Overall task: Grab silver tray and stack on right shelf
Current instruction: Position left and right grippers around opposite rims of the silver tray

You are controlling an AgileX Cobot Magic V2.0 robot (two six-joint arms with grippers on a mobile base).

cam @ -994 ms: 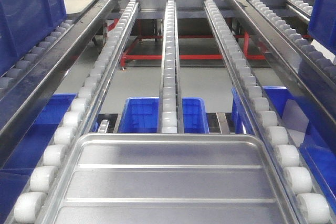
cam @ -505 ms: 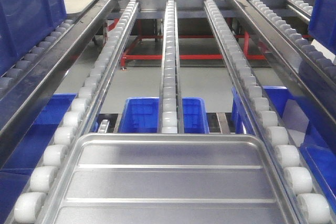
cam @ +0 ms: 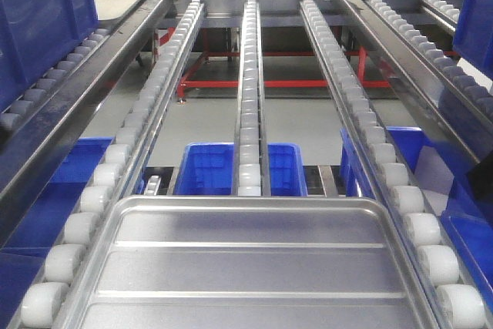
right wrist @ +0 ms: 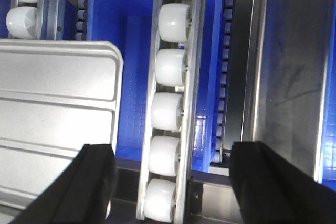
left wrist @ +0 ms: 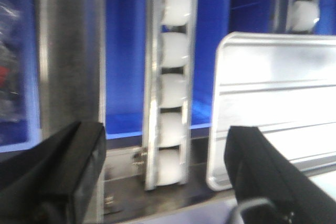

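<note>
As viewed from front cam, found silver tray (cam: 246,267) lying flat on middle shelf (cam: 248,98), near end, between the L and R outer roller rails; far rim meets ctr rail. Two long ribs visible across floor, rim low, corners rounded. Blue bins (cam: 208,169) below rack, red frame (cam: 269,82) on floor beyond.

L wrist cam: left gripper (left wrist: 168,182) spread wide, nothing pinched. Roller rail (left wrist: 170,77) below the gap; tray corner (left wrist: 278,103) just beside it, partly behind one dark finger (left wrist: 268,177). Contact w/ tray: cannot tell, pic blurred.

R wrist cam: right gripper (right wrist: 181,182) likewise spread, nothing in it. Roller rail (right wrist: 170,103) below the gap, tray (right wrist: 52,114) to one side w/ rounded corner just beside rail; near finger (right wrist: 97,182) overlaps tray edge in view. Touching or not: cannot tell. Blue bin (right wrist: 131,51) under rail.
</note>
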